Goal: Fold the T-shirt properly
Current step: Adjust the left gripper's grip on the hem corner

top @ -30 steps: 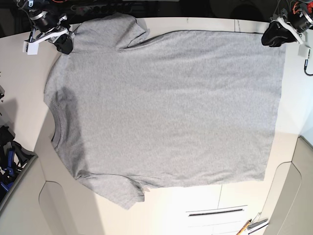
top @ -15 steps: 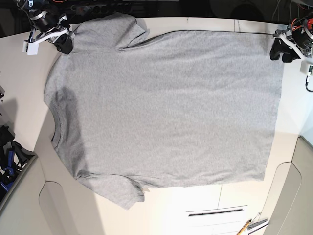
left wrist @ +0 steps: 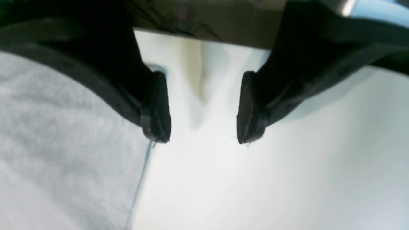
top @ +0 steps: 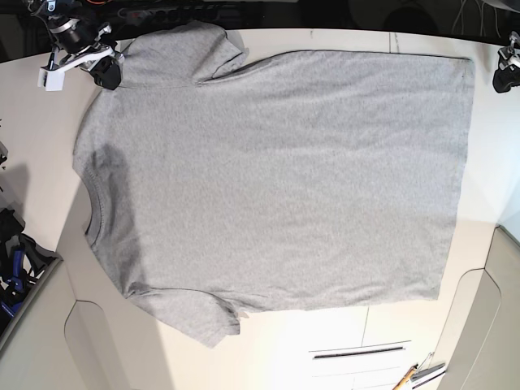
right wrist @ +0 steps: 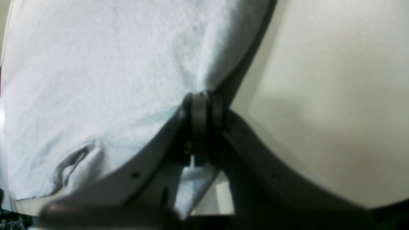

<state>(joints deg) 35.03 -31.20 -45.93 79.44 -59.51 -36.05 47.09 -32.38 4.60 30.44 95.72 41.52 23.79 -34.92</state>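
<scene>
The T-shirt lies spread flat on the white bench, plain grey side up, with its collar toward the left of the base view and its hem toward the right. The right claw is clenched on a pinch of the cloth near the upper sleeve, and the fabric gathers into small wrinkles around the pads. The left claw stands released, its two black pads wide apart over bare bench, just beside the hem edge and holding nothing. The cloth looks thin, soft and light, so it will probably sag and drape when lifted, and it will not keep any shape by itself. A good hold is at the corners, at hem and shoulder, pinching perhaps both layers together, though the wrist view is too blurred to confirm how many layers the right claw grips.
</scene>
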